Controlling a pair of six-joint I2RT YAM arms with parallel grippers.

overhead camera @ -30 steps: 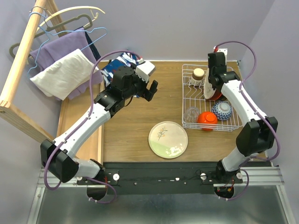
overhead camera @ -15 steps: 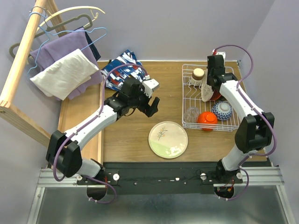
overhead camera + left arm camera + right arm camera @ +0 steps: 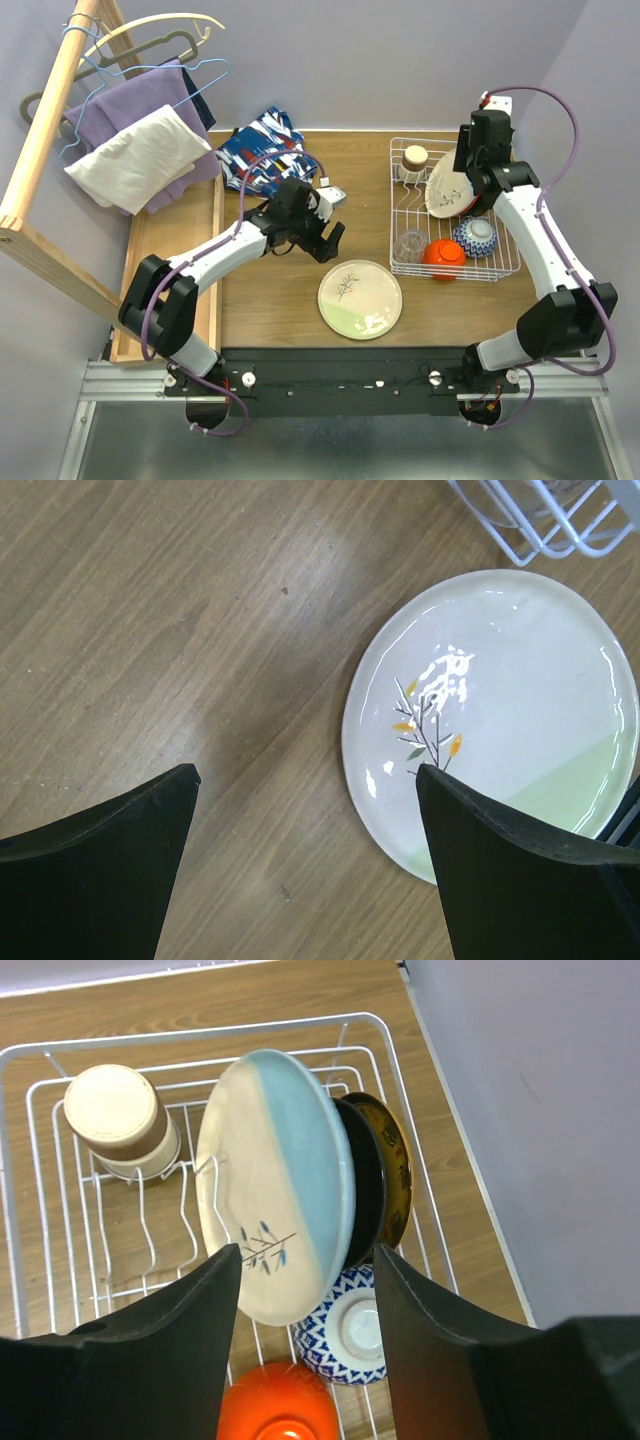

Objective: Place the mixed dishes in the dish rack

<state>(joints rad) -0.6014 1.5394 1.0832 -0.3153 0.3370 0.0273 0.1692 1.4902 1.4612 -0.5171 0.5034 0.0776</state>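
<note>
The dish rack (image 3: pixel 400 205) is seen at the right of the wooden surface (image 3: pixel 270 290). A blue-cream plate (image 3: pixel 280 1185) is stood on edge among its tines, leaned against a dark patterned plate (image 3: pixel 388 1175) behind it. Nearer in the rack a blue-patterned bowl (image 3: pixel 350 1330), an orange bowl (image 3: pixel 443 257) and a clear glass (image 3: pixel 409 244) are placed, and a cream-based cup (image 3: pixel 115 1120) is set upside down at the far left corner. The right tool (image 3: pixel 307 1250) is held above the upright plate with its jaws parted and nothing clamped between them. A green-cream plate (image 3: pixel 490 720) with a sprig is laid flat on the surface outside the rack. The left tool (image 3: pixel 305 775) is spread wide and empty over bare wood just beside that plate's left edge. A patterned cloth (image 3: pixel 265 150) is left at the far side.
</note>
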